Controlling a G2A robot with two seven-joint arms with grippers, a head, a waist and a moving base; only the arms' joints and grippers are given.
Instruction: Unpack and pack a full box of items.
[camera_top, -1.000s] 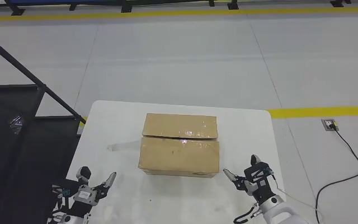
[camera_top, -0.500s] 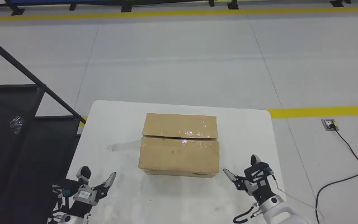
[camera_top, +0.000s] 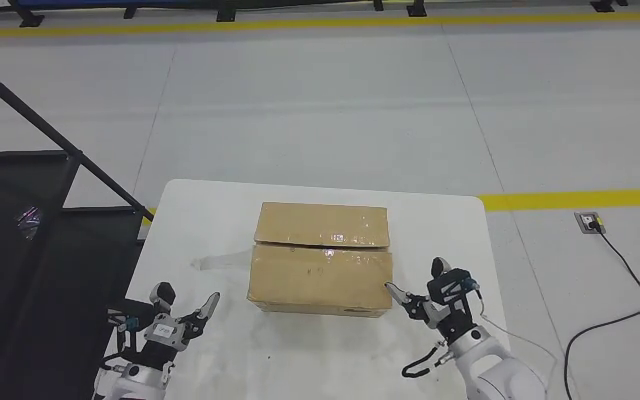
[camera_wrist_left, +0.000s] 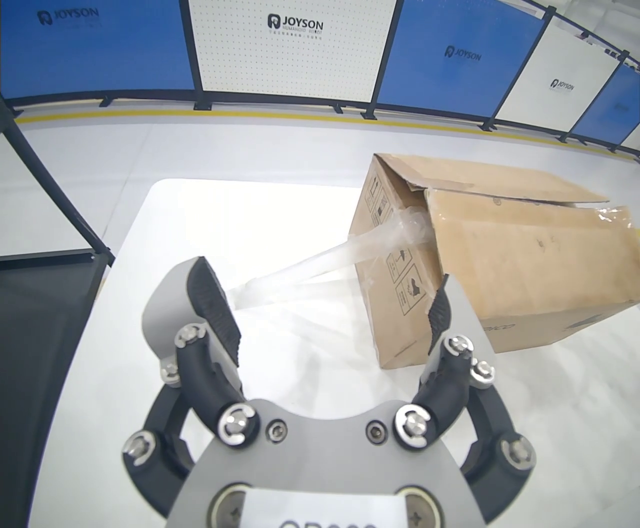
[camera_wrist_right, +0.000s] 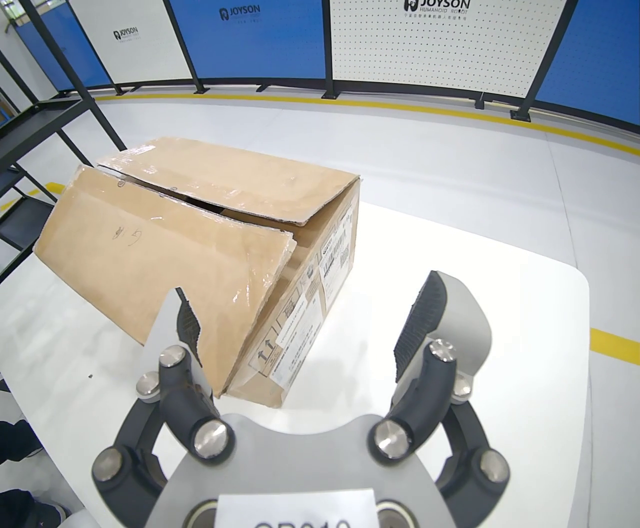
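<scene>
box (camera_top: 320, 262) contents were hidden under the folded-down flaps, with just a dark slit at the seam. Its far end was cut off by the left wrist view's edge. plastic strip (camera_wrist_left: 350, 250) ran in under a flap there, its near end hidden behind a left gripper (camera_wrist_left: 322, 285) finger. side label print was too small to read.

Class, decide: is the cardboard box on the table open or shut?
Mostly shut: the box has both top flaps down, a dark gap between them.
</scene>
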